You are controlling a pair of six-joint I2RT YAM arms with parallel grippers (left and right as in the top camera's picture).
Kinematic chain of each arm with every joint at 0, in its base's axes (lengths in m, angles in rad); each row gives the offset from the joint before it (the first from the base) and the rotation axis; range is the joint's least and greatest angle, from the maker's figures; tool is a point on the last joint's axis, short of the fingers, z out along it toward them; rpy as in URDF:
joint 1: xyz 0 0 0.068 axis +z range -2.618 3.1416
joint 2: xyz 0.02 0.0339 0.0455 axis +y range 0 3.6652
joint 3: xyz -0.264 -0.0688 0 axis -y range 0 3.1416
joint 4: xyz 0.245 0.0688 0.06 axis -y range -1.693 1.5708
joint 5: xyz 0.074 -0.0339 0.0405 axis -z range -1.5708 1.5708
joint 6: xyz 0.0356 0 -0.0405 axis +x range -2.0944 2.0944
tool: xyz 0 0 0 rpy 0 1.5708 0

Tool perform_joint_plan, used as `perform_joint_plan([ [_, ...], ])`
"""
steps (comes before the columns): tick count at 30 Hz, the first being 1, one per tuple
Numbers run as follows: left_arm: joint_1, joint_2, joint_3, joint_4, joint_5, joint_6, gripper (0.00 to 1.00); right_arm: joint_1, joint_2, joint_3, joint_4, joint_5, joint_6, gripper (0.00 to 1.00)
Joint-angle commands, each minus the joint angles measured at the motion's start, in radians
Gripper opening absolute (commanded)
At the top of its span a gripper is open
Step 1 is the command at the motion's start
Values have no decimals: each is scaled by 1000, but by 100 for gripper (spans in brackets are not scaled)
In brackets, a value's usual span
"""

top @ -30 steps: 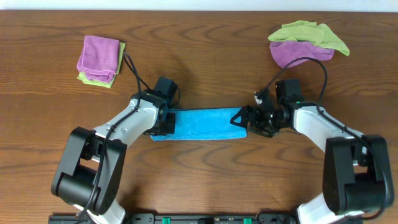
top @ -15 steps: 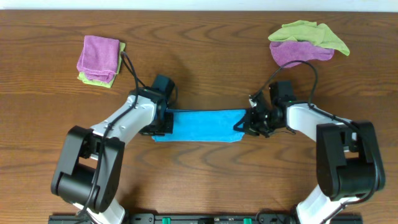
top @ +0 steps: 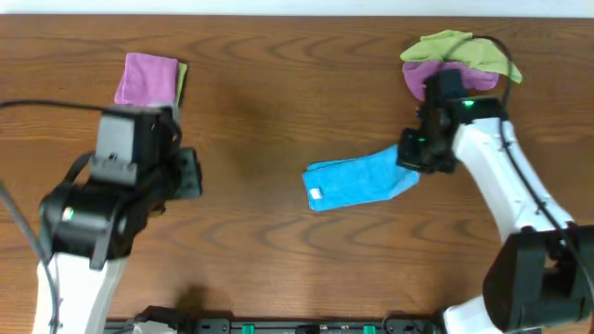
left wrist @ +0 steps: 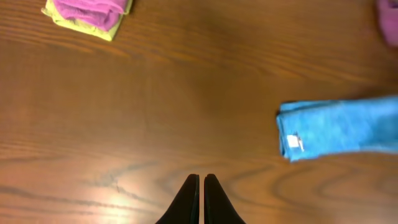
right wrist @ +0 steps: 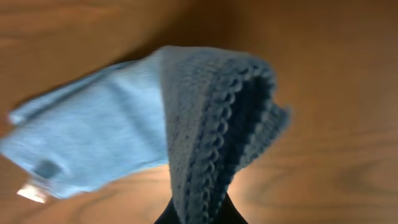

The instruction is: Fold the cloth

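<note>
Right wrist: cloth (right wrist: 112, 143) largely hides right gripper (right wrist: 199, 214) pinching it; left gripper (left wrist: 200, 186) pressed together.

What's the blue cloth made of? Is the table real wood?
The cloth looks like soft microfibre or terry: matte, nubbly, with a stitched scalloped edge. The table looks like brown wood or wood-look laminate: grain lines, smooth, slightly shiny top. Which one, I cannot tell.

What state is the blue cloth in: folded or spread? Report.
Folded: the cloth shows stacked edge layers where the right end effector pinches it.
</note>
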Motion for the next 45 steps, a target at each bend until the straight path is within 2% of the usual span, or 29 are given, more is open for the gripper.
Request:
perform_joint_plan([
  [1, 3, -60, -2, -33, 58, 11, 6, 157, 29, 6, 27, 109, 84, 1],
  [8, 3, -135, -2, -114, 75, 12, 6, 386, 157, 6, 104, 137, 150, 1],
  [19, 3, -133, -3, -138, 75, 12, 6, 472, 168, 6, 162, 74, 161, 3],
  [20, 3, -133, -3, -138, 75, 12, 6, 474, 168, 6, 166, 50, 161, 17],
  [22, 3, -133, -3, -138, 75, 14, 6, 480, 168, 6, 170, -6, 160, 64],
  [23, 3, -132, -3, -139, 75, 17, 6, 482, 168, 6, 169, -21, 159, 75],
  [24, 3, -132, -6, -138, 74, 26, 6, 482, 166, 6, 169, -26, 156, 78],
  [25, 3, -131, -10, -135, 72, 31, 6, 481, 163, 8, 168, -26, 156, 76],
  [26, 3, -127, -21, -127, 71, 31, 6, 472, 156, 14, 162, -31, 147, 63],
  [27, 3, -122, -37, -114, 71, 31, 8, 464, 146, 26, 152, -32, 133, 21],
  [28, 3, -116, -64, -90, 71, 30, 10, 452, 137, 46, 130, -26, 130, 1],
  [30, 3, -98, -148, -20, 103, 29, 27, 414, 109, 95, 72, 17, 131, 1],
  [33, 3, -50, -294, 118, 263, 29, 41, 333, 58, 132, 9, 78, 135, 1],
  [34, 2, -29, -338, 171, 323, 29, 42, 302, 43, 130, -3, 78, 135, 1],
  [37, -1, 51, -447, 351, 494, 20, 57, 219, 32, 118, -38, 77, 134, 1],
  [40, -19, 159, -497, 510, 567, -17, 67, 155, 39, 54, -39, 74, 134, 1],
  [41, -34, 204, -499, 555, 583, -21, 73, 136, 40, 21, -20, 69, 134, 1],
  [42, -47, 237, -498, 588, 598, -24, 89, 121, 40, -8, 3, 62, 134, 1],
  [43, -71, 279, -498, 633, 612, -26, 98, 105, 40, -39, 34, 54, 135, 2],
  [45, -120, 354, -498, 702, 612, -43, 98, 77, 42, -92, 98, 18, 135, 1],
])
